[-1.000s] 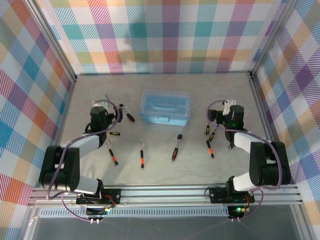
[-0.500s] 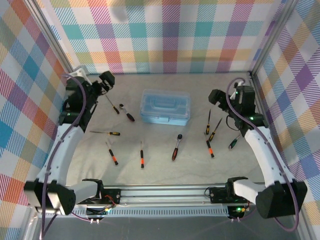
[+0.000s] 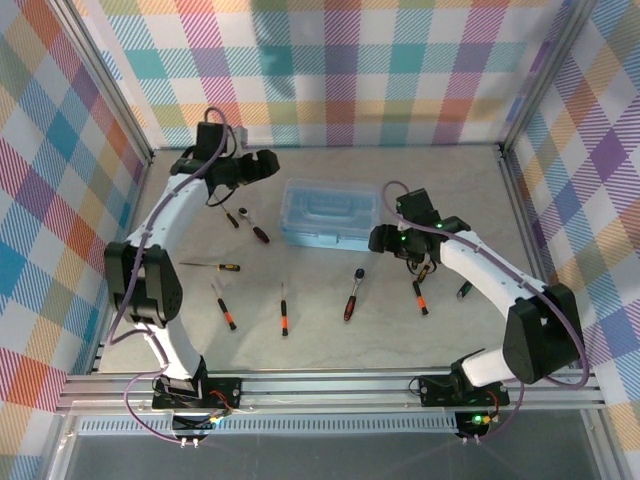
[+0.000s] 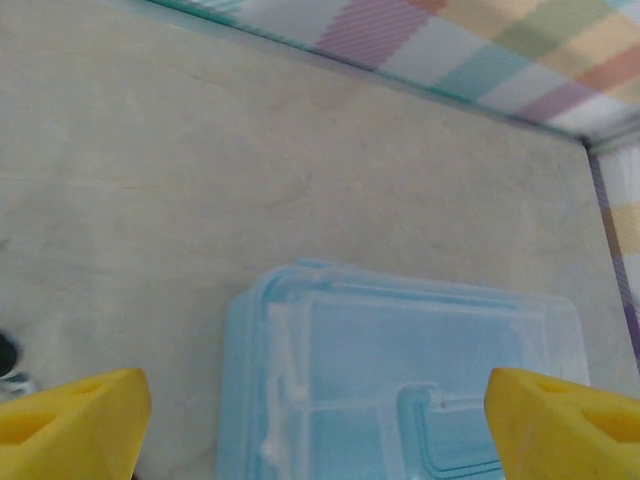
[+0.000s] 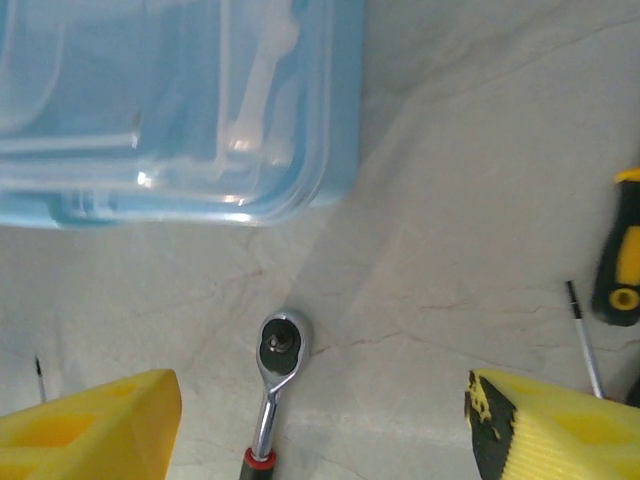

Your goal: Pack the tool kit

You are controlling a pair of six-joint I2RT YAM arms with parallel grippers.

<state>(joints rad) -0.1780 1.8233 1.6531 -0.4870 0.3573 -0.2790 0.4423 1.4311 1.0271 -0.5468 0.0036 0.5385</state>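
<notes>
The light-blue box [image 3: 330, 215] sits shut under its clear lid at the table's middle back. My left gripper [image 3: 266, 165] hovers open just off its back left corner; the left wrist view shows the box [image 4: 400, 380] between and beyond the wide-apart yellow fingers [image 4: 70, 420]. My right gripper [image 3: 381, 240] hangs open at the box's front right corner. In the right wrist view the metal ratchet [image 5: 275, 390] lies on the table between the spread fingers [image 5: 90, 425], below the box [image 5: 180, 100]. From above, the ratchet [image 3: 353, 293] lies in front of the box.
Black-and-orange screwdrivers lie scattered: two left of the box [image 3: 255, 228], others in front [image 3: 212, 266], [image 3: 226, 307], [image 3: 284, 310], and more on the right [image 3: 420, 297]. One handle [image 5: 622, 250] shows at the right wrist view's edge. Plaid walls enclose the table.
Both arms have swung inward from the side walls toward the box: the left to its back left corner, the right down over the ratchet.
</notes>
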